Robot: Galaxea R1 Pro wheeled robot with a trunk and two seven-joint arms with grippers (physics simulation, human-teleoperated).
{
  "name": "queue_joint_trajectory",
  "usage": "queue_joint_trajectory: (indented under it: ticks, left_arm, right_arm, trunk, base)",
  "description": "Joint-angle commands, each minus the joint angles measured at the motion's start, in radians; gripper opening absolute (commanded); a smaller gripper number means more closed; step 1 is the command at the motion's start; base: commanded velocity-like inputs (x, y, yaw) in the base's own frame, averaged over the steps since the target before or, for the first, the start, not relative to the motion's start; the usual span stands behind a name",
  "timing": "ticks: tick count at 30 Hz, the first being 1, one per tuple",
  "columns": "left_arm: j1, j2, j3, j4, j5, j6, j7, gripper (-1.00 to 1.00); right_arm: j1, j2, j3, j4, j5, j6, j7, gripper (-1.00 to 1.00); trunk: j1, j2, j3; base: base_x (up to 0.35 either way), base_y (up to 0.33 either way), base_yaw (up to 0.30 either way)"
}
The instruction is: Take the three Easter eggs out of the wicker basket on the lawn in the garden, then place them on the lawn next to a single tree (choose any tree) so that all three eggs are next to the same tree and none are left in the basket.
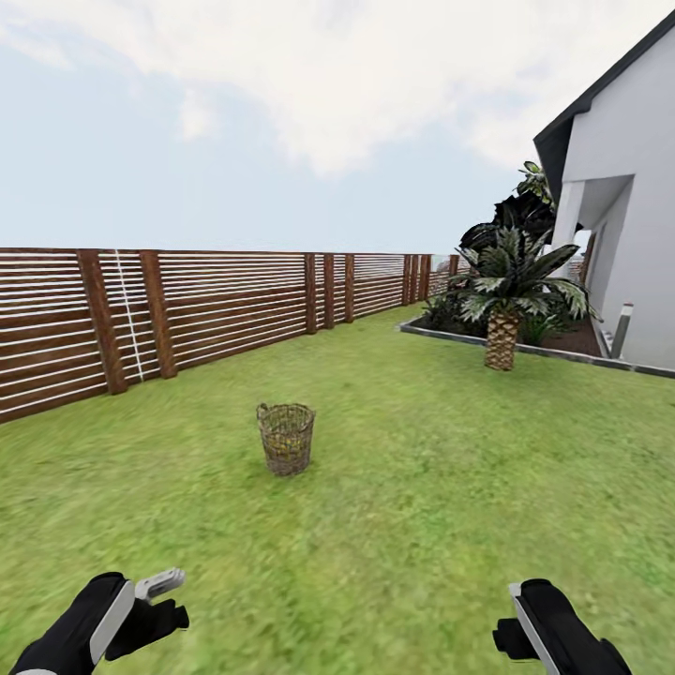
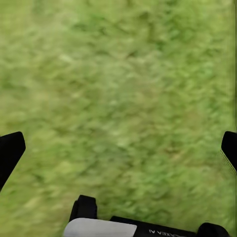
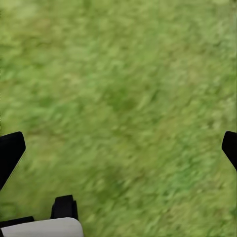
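Two sets of jaws, left gripper (image 2: 118, 148) and right gripper (image 3: 118, 148), hang wide and empty over the lawn (image 1: 450, 487). The basket (image 1: 285, 438) stands well ahead, between them; eggs unseen. Drive closer, centre it, then reach down.

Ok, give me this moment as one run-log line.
phase: approach | wicker basket: upright on lawn, ahead, out of reach | eggs: not visible | left claw: open, empty | right claw: open, empty
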Motion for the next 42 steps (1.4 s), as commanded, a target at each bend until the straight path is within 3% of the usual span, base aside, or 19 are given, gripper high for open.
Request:
queue_joint_trajectory:
  ticks: [1,27,32,35,42]
  left_arm:
    - [-0.001,0.000,0.002,-0.001,0.003,0.005,0.001,1.00]
    - [-0.001,0.003,-0.003,0.001,-0.001,-0.005,-0.005,1.00]
    - [-0.001,0.012,-0.002,0.074,-0.013,-0.004,-0.005,1.00]
    - [-0.001,0.023,0.000,0.095,-0.015,-0.004,-0.008,1.00]
    - [-0.001,0.020,-0.004,0.100,-0.018,-0.004,-0.004,1.00]
  right_arm:
    - [-0.001,0.000,-0.001,-0.001,0.004,0.004,0.001,1.00]
    - [-0.001,-0.008,-0.004,0.015,0.004,0.005,0.001,1.00]
    - [-0.001,-0.029,-0.009,0.038,0.009,0.006,-0.003,1.00]
    - [-0.001,-0.028,-0.006,0.040,0.010,0.006,-0.003,1.00]
    - [-0.001,-0.026,-0.004,0.040,0.009,0.006,-0.002,1.00]
  trunk:
    - [0.001,-0.001,-0.001]
    - [0.001,-0.001,-0.001]
    - [0.001,-0.001,-0.001]
    - [0.001,-0.001,-0.001]
    - [0.001,-0.001,-0.001]
  base:
    - [0.343,0.000,0.000]
    - [0.343,0.000,0.000]
    - [0.265,0.000,0.000]
    - [0.272,0.000,0.000]
    - [0.266,0.000,0.000]
